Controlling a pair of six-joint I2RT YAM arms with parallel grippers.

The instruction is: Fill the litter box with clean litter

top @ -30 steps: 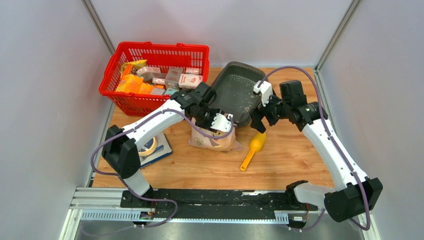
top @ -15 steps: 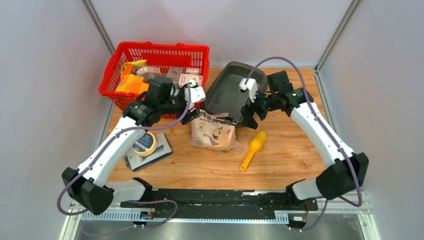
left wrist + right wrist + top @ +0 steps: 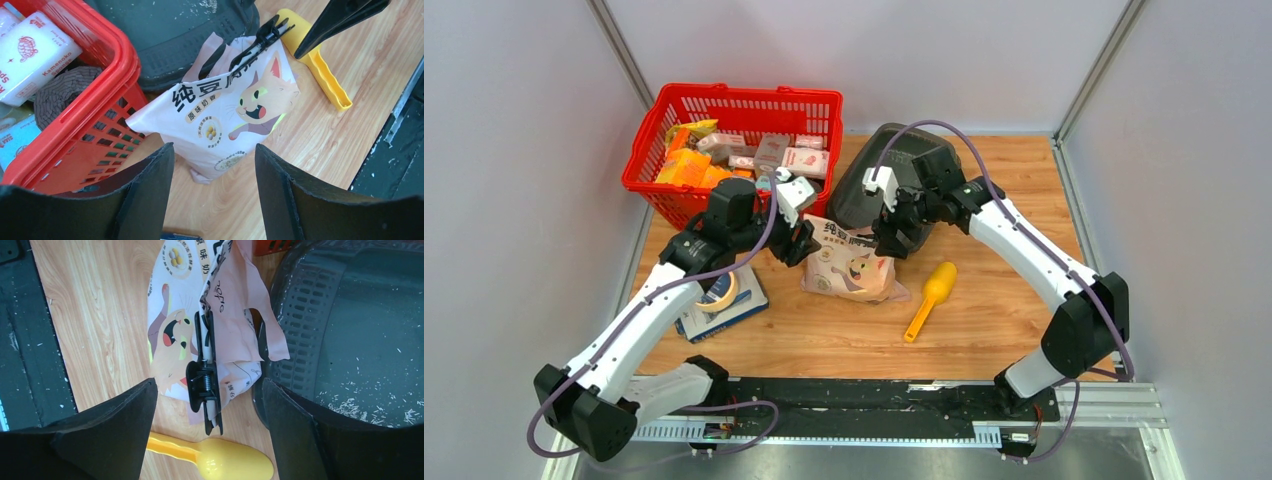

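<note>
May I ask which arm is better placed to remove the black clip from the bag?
Right, I'd say: the right gripper, open, is centred over the clip; the left gripper faces the bag's opposite end.

A pink-beige cat-printed bag [image 3: 854,272], its top pinched by a black clip [image 3: 205,377], lies mid-surface [image 3: 994,310]. A red basket [image 3: 742,93] of packets [image 3: 769,152] sits at its 10 o'clock. A yellow scoop [image 3: 929,295] lies near at 3 o'clock, and a tape roll [image 3: 716,293] rests on a flat box [image 3: 746,304] at 9 o'clock.
</note>
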